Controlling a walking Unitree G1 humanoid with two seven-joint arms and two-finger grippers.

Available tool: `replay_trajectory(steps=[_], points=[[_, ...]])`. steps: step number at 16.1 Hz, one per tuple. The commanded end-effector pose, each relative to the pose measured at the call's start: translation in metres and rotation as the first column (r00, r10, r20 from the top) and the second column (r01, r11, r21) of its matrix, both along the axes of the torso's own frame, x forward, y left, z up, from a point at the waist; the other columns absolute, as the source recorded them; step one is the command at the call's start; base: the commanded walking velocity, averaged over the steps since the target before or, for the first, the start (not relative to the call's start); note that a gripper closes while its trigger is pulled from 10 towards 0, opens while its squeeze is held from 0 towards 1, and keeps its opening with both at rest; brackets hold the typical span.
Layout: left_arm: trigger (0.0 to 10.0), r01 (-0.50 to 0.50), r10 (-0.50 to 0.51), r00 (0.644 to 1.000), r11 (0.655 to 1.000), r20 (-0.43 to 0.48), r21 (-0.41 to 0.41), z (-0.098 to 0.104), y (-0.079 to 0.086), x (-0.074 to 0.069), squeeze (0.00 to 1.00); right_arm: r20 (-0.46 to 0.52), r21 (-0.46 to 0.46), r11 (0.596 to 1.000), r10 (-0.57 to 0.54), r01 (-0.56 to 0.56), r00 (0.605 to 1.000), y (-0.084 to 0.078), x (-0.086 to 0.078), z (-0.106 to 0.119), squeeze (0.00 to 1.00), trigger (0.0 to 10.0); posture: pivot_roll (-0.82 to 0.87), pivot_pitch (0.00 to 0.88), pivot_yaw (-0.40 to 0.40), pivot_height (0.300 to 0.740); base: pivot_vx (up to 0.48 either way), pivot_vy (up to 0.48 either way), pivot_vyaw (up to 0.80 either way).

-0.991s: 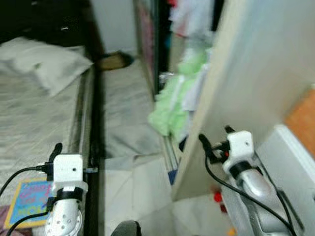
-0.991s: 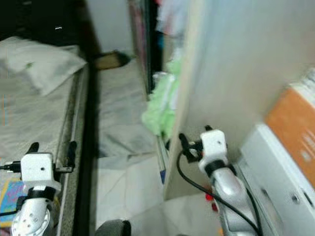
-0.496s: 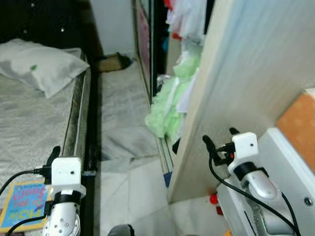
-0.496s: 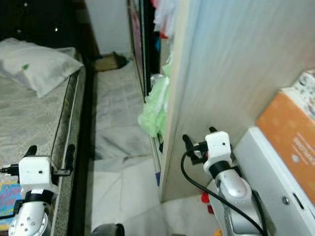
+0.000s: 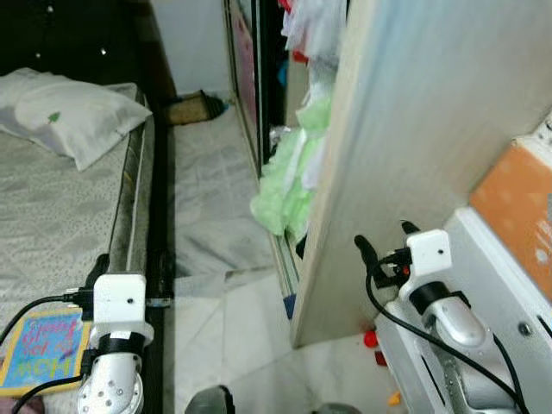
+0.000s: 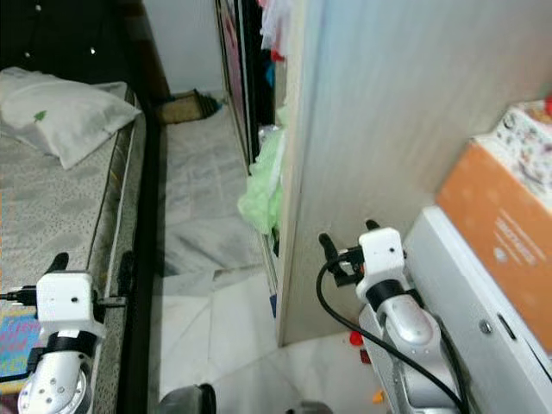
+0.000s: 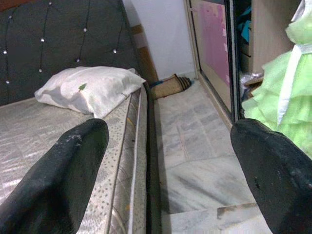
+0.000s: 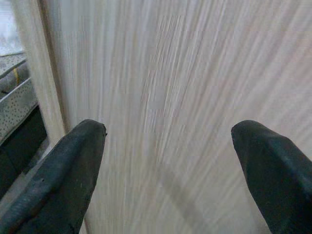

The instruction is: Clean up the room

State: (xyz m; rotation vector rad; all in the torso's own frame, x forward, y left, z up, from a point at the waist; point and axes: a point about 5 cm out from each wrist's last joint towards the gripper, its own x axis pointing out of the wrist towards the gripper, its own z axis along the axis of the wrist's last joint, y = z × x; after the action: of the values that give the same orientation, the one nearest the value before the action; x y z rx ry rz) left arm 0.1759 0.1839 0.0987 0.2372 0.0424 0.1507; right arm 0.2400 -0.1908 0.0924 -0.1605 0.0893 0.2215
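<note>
A pale green frilly dress (image 5: pixel 289 185) hangs out of the open wardrobe above the marble floor (image 5: pixel 220 328). On the bed's near corner lies a colourful book (image 5: pixel 43 349). A small red toy (image 5: pixel 371 338) and an orange piece (image 5: pixel 392 398) lie on the floor at the foot of the wooden panel. My left gripper (image 6: pixel 92 264) hovers open over the bed's edge, pointing down the aisle. Close in front of the light wooden panel (image 8: pixel 185 73), my right gripper (image 5: pixel 384 237) is open and holds nothing.
The bed (image 5: pixel 52 207) with a white pillow (image 5: pixel 73 116) runs along the left. A brown slipper-like thing (image 5: pixel 194 108) lies at the aisle's far end. A white cabinet (image 5: pixel 492 293) with an orange box (image 5: pixel 513 203) stands at the right. The aisle is narrow.
The whole picture has shifted and grown sharper, so the camera moved. Both arms keep the same pose, and nothing was grasped or released.
</note>
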Motion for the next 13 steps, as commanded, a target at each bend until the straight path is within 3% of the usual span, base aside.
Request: replay_trajectory(steps=[1, 11, 13], points=[[10.0, -0.005, 0.005, 1.0, 1.0, -0.012, 0.007, -0.0004, 0.0029, -0.0009, 0.0, -0.006, 0.007, 1.0, 0.004, -0.004, 1.0, 0.0018, 0.0009, -0.0005, 0.0, 10.0, -0.05, 0.036, -0.025, 0.74, -0.259, 0.0, 0.0], [10.0, -0.011, 0.011, 1.0, 1.0, -0.012, -0.001, -0.0007, 0.0029, 0.0012, 0.0, -0.008, 0.003, 1.0, 0.005, -0.005, 1.0, 0.0023, 0.0039, -0.0015, 0.0, 10.0, -0.05, 0.036, -0.026, 0.74, -0.252, 0.0, 0.0], [10.0, -0.014, 0.014, 1.0, 1.0, -0.008, -0.001, 0.0001, 0.0027, 0.0017, 0.0, -0.008, 0.003, 1.0, 0.005, -0.005, 1.0, 0.0023, 0.0045, -0.0016, 0.0, 10.0, -0.05, 0.036, -0.027, 0.74, 0.0, 0.0, 0.0]])
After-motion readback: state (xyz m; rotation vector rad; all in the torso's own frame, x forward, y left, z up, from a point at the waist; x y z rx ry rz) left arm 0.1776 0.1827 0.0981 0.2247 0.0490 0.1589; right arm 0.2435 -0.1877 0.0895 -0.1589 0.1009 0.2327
